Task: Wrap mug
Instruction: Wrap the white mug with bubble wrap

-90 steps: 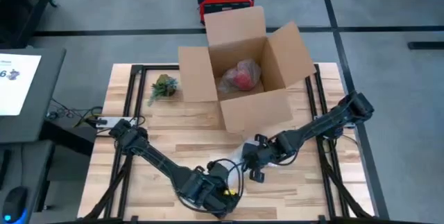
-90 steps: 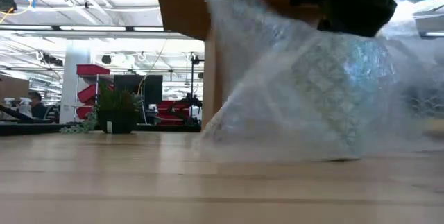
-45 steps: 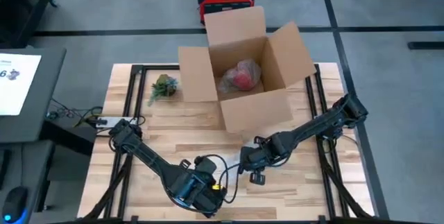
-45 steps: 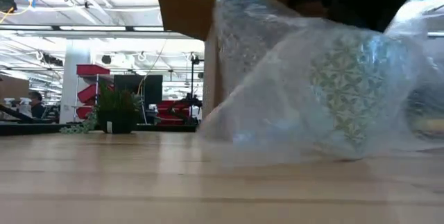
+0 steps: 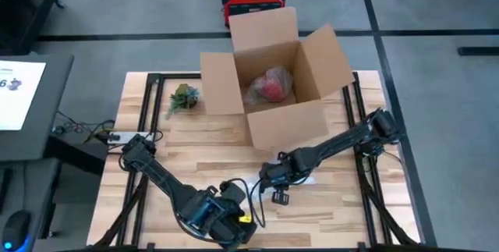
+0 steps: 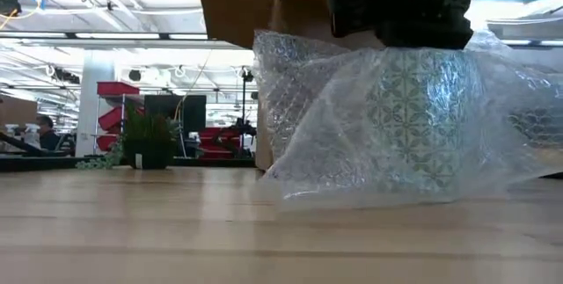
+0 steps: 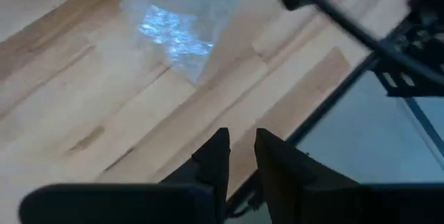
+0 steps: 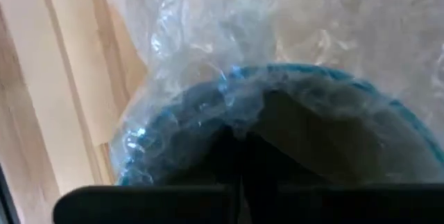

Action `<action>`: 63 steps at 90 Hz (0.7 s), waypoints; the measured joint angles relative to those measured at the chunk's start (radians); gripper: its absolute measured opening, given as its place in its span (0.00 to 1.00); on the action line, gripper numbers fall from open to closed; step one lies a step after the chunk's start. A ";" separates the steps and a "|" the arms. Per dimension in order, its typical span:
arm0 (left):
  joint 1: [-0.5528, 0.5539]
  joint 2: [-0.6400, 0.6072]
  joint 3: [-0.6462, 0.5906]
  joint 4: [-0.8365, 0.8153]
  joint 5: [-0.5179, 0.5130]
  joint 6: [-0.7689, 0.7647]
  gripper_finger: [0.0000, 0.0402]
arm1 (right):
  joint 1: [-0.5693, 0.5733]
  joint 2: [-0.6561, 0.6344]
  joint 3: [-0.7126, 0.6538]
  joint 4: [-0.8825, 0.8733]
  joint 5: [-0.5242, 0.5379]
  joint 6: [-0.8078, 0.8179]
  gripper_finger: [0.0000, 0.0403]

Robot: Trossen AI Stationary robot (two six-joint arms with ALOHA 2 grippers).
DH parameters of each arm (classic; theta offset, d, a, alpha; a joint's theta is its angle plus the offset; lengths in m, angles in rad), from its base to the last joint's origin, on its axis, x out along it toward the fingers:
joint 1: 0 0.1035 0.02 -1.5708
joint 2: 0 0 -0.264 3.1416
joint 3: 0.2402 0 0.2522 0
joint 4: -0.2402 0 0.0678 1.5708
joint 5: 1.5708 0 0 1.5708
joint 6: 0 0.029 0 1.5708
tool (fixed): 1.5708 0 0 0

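Mug [image 6: 420, 117]: upright on the table [image 5: 335, 213], pale with a green geometric lattice pattern on its wall; the right wrist view shows a round blue rim [image 8: 305, 78] and a dark inside.
Wrap [image 6: 325, 126]: clear bubble sheet, crinkled and glossy, draped over and around the mug, its loose edges spread on the wood at the base.
Right gripper [image 5: 274, 180]: directly above the mug, reaching down into its mouth through the wrap; whether its fingers are parted or pinched cannot be told.
Left gripper [image 7: 239, 156]: at the table's near edge, well apart from the mug, holding nothing; its two dark fingers stand nearly together with a narrow gap.
Table: light wooden planks with a visible grain, framed by black rails.
Box [image 5: 273, 76]: brown cardboard, flaps open, beyond the right gripper; a bundle [image 5: 270, 86] wrapped in clear sheet with red showing through lies inside.
Plant [image 5: 184, 96]: small, green, beside the box, far from both grippers.
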 joint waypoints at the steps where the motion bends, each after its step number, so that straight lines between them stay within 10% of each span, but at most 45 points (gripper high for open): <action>1: -0.001 0.000 0.005 0.000 0.000 0.001 0.13 | 0.000 -0.002 0.009 -0.008 0.000 -0.003 0.00; 63: -0.039 -0.032 0.025 0.022 -0.001 0.055 0.13 | 0.029 -0.022 0.367 -0.348 -0.037 0.018 0.00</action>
